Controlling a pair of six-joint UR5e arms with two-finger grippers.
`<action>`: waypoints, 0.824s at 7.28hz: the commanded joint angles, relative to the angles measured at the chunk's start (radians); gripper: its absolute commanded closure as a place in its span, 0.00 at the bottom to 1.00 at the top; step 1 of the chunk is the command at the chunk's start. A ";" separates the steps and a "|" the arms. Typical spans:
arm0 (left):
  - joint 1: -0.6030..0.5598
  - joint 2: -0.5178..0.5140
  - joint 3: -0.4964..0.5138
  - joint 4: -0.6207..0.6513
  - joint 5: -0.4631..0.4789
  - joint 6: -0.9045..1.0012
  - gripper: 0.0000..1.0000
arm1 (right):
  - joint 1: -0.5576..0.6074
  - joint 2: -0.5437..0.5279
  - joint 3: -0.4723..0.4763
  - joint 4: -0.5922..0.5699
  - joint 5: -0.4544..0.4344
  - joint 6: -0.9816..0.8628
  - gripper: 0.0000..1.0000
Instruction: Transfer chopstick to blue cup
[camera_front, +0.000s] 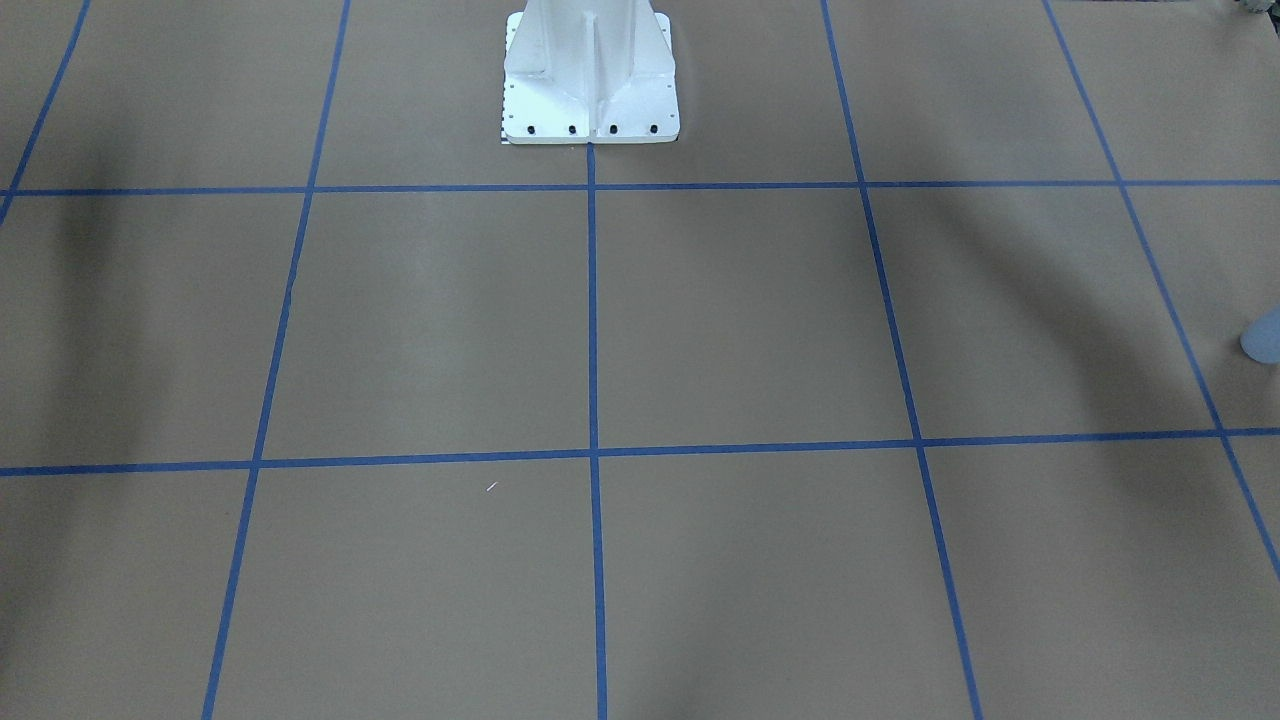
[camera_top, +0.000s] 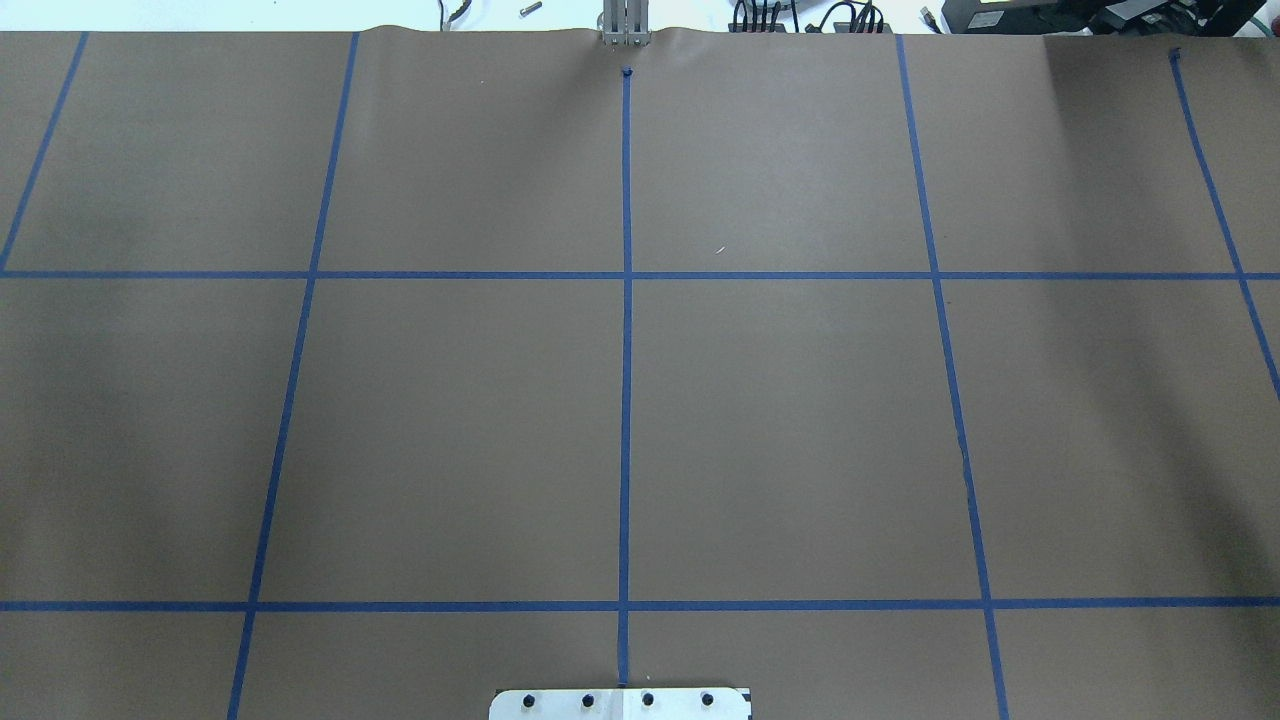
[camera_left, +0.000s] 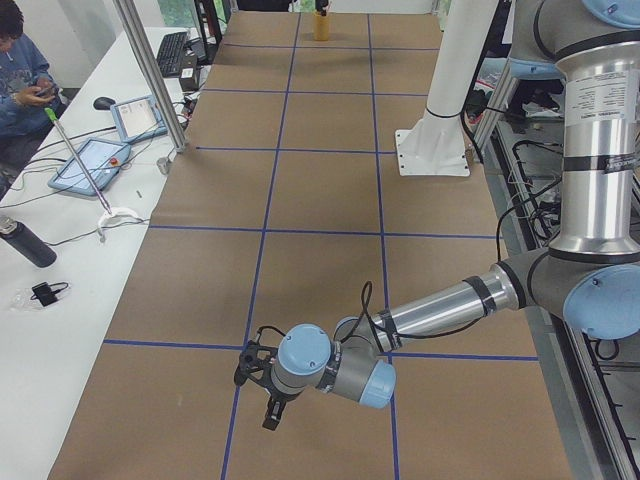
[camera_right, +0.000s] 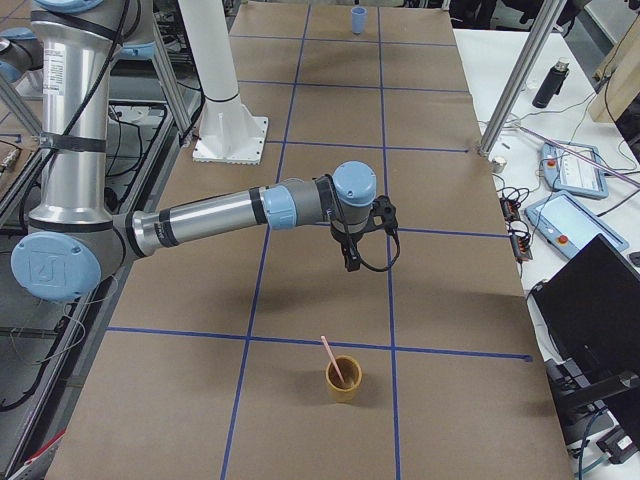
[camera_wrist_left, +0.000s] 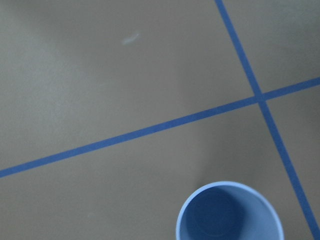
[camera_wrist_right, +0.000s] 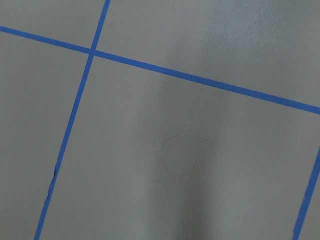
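One chopstick (camera_right: 330, 357), one blue cup (camera_right: 358, 19), one tan cup (camera_right: 343, 388), two arms (camera_left: 440, 305) (camera_right: 215, 214)

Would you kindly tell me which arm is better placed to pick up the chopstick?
Right. The right gripper hangs near the tan cup holding the chopstick; the left gripper is far off, by the blue cup.

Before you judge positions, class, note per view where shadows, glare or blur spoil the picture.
Exterior front-facing: broad soft shadows cross the table at both sides. Overhead exterior: shadow darkens the right side; the strip beyond the table washes out white. Left wrist-mounted: the blue cup looks soft, cropped by the bottom edge.
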 joint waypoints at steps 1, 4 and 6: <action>0.004 -0.008 0.010 0.004 0.001 -0.009 0.02 | -0.002 -0.001 -0.003 0.000 0.000 -0.001 0.00; 0.007 -0.034 0.042 0.003 0.001 -0.076 0.02 | 0.000 -0.001 -0.003 -0.001 0.000 -0.001 0.00; 0.020 -0.040 0.053 0.001 -0.001 -0.096 0.02 | 0.000 -0.001 -0.003 -0.001 0.000 0.001 0.00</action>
